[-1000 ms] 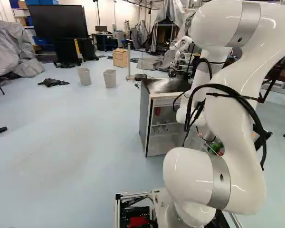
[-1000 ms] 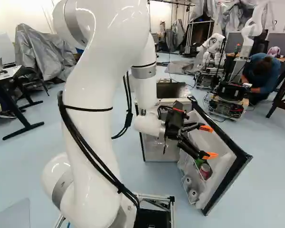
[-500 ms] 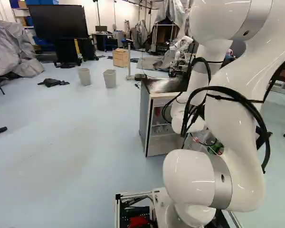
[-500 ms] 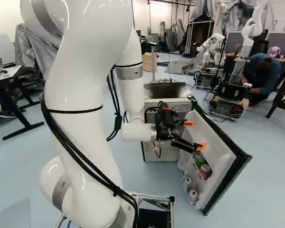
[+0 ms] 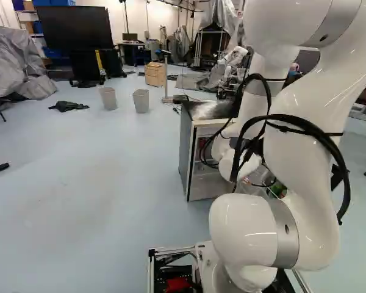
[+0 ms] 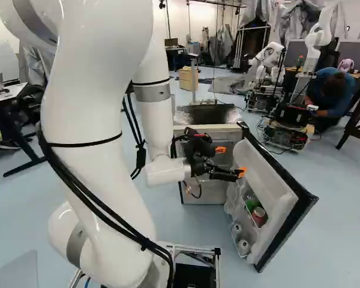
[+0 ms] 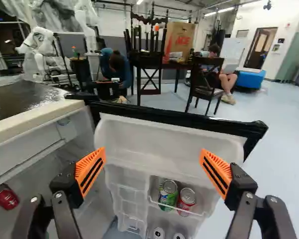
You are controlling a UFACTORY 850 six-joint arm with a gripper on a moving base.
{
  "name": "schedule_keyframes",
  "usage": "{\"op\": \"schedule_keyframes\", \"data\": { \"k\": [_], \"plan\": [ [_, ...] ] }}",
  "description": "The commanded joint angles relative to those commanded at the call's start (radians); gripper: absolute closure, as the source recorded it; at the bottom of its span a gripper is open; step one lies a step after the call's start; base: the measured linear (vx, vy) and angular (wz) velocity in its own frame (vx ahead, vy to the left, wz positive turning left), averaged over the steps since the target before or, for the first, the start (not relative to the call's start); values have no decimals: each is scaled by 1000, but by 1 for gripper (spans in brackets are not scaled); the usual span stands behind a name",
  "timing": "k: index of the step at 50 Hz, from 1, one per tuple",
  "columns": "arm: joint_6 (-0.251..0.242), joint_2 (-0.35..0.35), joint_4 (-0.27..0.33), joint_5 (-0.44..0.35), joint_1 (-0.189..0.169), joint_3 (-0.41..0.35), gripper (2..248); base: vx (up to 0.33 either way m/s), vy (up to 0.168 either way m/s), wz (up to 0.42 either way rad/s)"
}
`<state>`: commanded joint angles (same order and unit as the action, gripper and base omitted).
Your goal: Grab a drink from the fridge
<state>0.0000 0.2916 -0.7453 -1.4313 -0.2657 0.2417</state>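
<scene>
Left base view first: the arm [image 5: 299, 128] rises right of the middle and bends over toward the fridge [image 5: 185, 152], its curves covering most of the open door. A bit of the green can [image 5: 277, 190] peeks out past the white casing. Two waste bins [image 5: 140, 101] stand on the floor beyond, near a wooden box [image 5: 154, 74].

Over to the right base view, and here's the gripper [image 6: 231, 161] — out in front of the fridge opening, its orange-tipped fingers apart, reaching toward the inner side of the fridge door [image 6: 282, 183]. The green can sits lower than the fingers in a door rack, the red can [image 6: 259, 216] right beside it, and two more cans [image 6: 244, 246] are on the rack below. Another robot [image 6: 269, 59] stands well beyond the fridge.

Now the wrist view, and the gripper [image 7: 153, 150] is wide open, a finger to either side, the big upper door shelf [image 7: 169, 142] ahead of it. The green can and red can stand upright together, ahead and below the fingertips, nearer one finger than the other — both apart from the pads. The tops of the two lower cans show beneath, and a red item [image 7: 5, 198] lies inside the fridge.
</scene>
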Motion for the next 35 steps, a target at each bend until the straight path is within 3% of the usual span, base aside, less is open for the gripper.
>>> {"op": "schedule_keyframes", "data": {
  "k": [35],
  "plan": [
    [0, 9, 369, 0, -20, 12, 3, 0, 0, 0]
  ]
}}
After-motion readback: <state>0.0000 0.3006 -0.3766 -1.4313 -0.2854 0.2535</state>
